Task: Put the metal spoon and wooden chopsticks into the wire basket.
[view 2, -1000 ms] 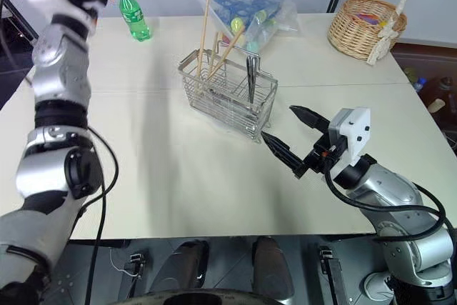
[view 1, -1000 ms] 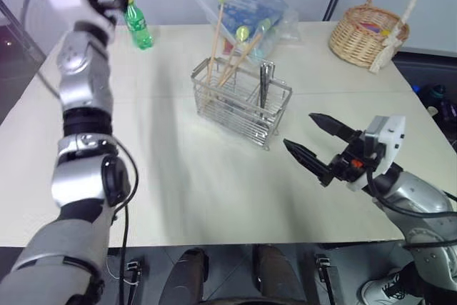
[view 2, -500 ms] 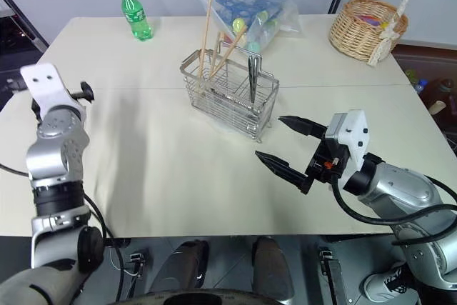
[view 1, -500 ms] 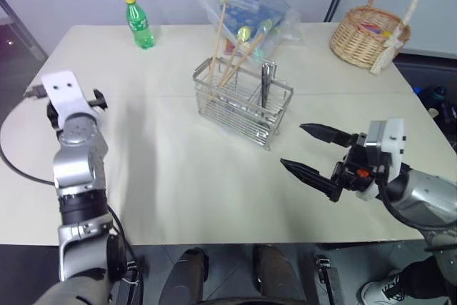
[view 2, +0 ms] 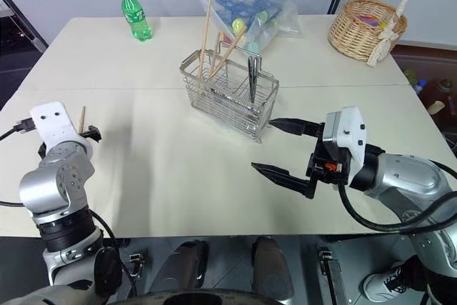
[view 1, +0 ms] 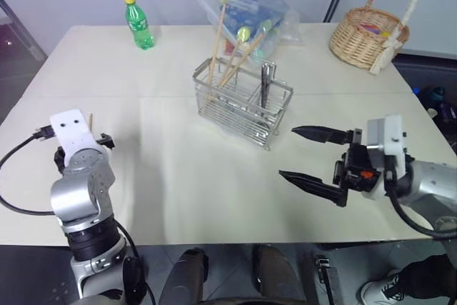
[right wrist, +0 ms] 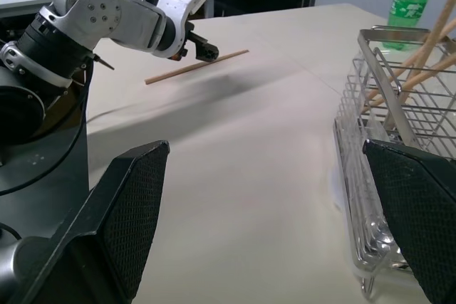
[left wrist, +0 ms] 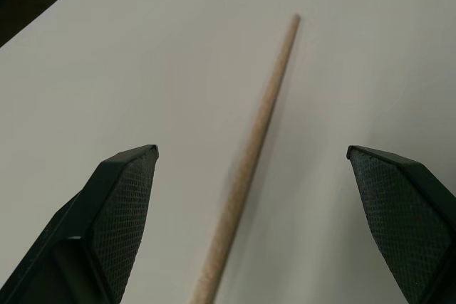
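The wire basket (view 1: 243,101) stands mid-table. Wooden sticks (view 1: 218,41) lean in its left compartment. A metal spoon (view 1: 265,83) stands upright in its right compartment. One wooden chopstick (left wrist: 260,126) lies flat on the table near the left edge, also visible in the head views (view 2: 81,118). My left gripper (left wrist: 249,176) hangs low over it, open, one finger on each side of the stick, not touching it. My right gripper (view 1: 288,152) hovers open and empty to the right of the basket, pointing left.
A green bottle (view 1: 139,23) stands at the far left. A plastic bag of coloured items (view 1: 253,8) lies behind the wire basket. A round wicker basket (view 1: 368,30) sits at the far right corner. The table's left edge (view 1: 21,105) is close to my left gripper.
My left arm has swung down from high near the bottle to low over the chopstick at the table's left. My right gripper has turned slightly and stayed open.
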{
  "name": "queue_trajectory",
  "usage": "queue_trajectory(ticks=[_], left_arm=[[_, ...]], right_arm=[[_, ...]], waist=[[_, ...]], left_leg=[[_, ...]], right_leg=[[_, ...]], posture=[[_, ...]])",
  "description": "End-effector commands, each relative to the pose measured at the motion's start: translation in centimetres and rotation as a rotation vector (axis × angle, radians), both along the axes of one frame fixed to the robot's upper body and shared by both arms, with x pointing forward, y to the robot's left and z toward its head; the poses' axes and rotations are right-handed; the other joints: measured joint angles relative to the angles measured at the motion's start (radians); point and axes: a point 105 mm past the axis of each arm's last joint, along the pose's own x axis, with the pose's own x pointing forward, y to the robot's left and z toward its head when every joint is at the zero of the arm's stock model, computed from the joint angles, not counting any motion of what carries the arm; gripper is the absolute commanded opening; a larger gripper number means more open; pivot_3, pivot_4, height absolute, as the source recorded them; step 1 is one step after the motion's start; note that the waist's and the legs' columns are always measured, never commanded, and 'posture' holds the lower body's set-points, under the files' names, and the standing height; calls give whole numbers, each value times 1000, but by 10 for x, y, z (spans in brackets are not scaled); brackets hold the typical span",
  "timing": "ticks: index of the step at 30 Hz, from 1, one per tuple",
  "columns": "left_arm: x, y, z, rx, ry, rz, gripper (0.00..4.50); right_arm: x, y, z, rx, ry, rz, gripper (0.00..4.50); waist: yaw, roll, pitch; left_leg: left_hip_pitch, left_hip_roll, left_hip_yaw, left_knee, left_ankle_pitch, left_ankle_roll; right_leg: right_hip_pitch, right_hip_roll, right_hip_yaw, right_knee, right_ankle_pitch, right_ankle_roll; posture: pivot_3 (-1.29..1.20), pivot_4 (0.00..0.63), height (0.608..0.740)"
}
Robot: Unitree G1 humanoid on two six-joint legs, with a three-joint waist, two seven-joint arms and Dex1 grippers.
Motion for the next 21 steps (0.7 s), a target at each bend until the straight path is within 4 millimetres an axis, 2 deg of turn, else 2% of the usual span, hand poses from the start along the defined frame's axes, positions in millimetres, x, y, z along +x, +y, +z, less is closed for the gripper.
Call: queue_trajectory(ticks=[1, 7, 15, 21], left_arm=[[-1, 8, 15, 12, -32, -4, 4466], [3, 15, 12, -42, -9, -75, 4466], [-3, 41, -1, -102, 30, -48, 4466], [3, 41, -14, -159, 57, -141, 4466]], right_arm=[[0, 3, 5, 0, -30, 13, 4500], [4, 3, 4, 3, -37, 1, 4500], [2, 7, 8, 6, -55, 0, 4500], [9, 9, 18, 15, -111, -12, 4500]], waist=[[0, 0, 0], [-3, 0, 0], [-1, 0, 0], [-4, 0, 0]], left_leg=[[0, 0, 0, 0, 0, 0], [0, 0, 0, 0, 0, 0], [0, 0, 0, 0, 0, 0], [0, 0, 0, -1, 0, 0]], right_leg=[[0, 0, 0, 0, 0, 0], [0, 0, 0, 0, 0, 0], [0, 0, 0, -1, 0, 0], [-1, 0, 0, 0, 0, 0]], posture=[[0, 150, 740], [0, 150, 740], [0, 150, 740], [0, 150, 740]])
